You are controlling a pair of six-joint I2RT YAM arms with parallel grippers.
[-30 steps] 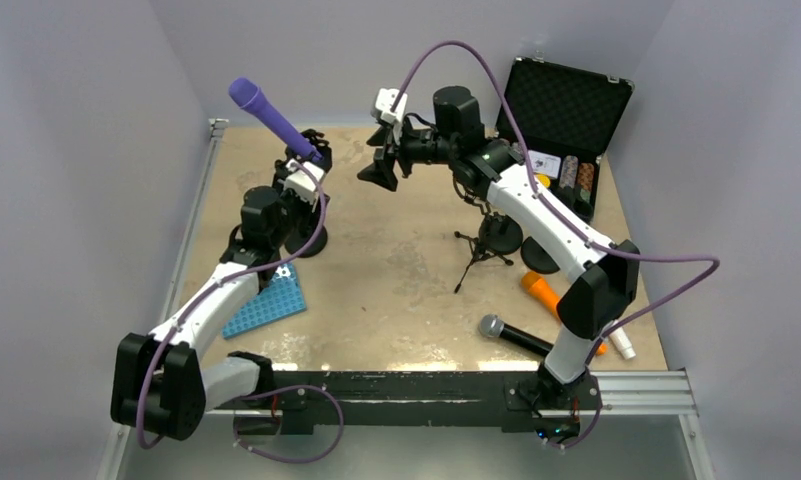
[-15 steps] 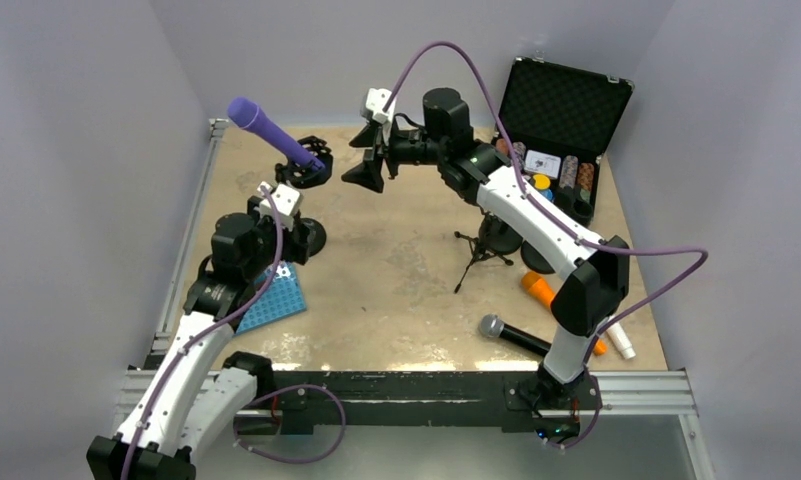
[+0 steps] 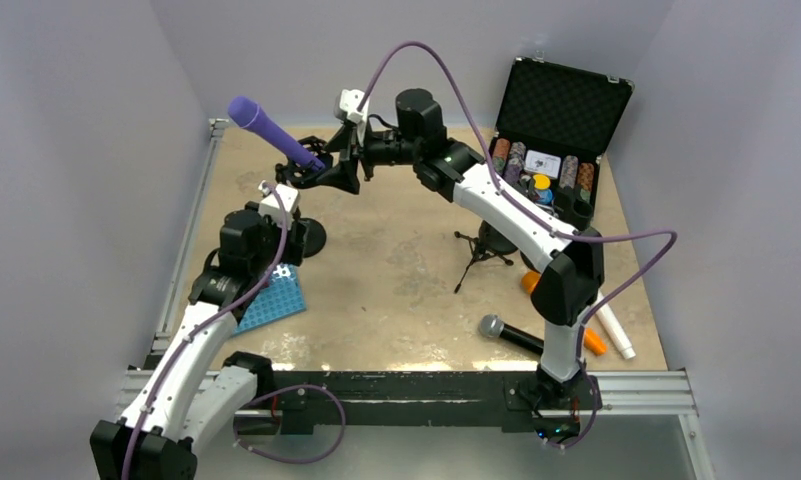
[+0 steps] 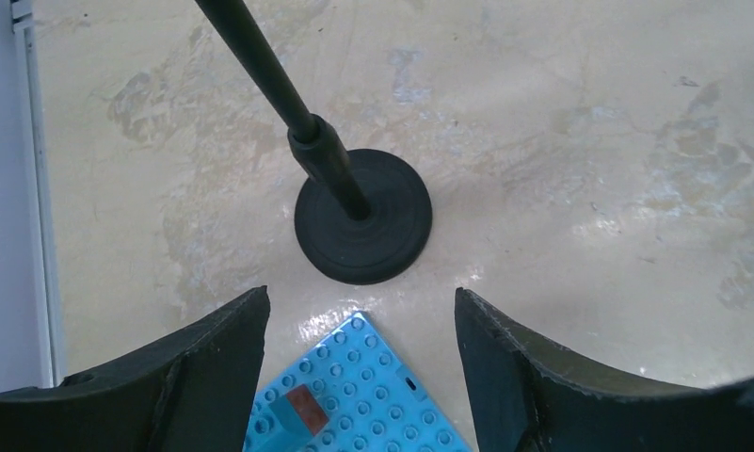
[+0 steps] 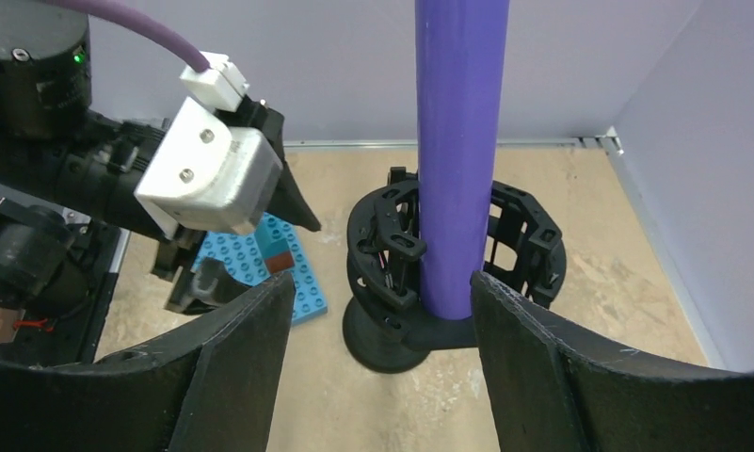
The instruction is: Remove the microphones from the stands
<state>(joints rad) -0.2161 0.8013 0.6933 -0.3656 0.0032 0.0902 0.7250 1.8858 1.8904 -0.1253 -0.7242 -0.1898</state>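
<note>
**A:** L arm (image 3: 188, 350), pose?
**B:** Base near-left, forearm slanting up & away. L wrist (image 3: 248, 238) tipped down. L jaws apart, pointing down.
**A:** R arm (image 3: 506, 212)?
**B:** Base near-right, upper link upright, forearm reaching far across to the left. R wrist (image 3: 416, 110) approx. level. R jaws apart, facing left.
**A:** Contact betw. arms?
**B:** None. R jaws near L wrist, further back.

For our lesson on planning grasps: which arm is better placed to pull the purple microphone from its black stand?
Right. The right hand, open, faces the purple cylindrical microphone, shaft right of the gap's centre; the left hand is open, aimed at the stand's round black base.
</note>
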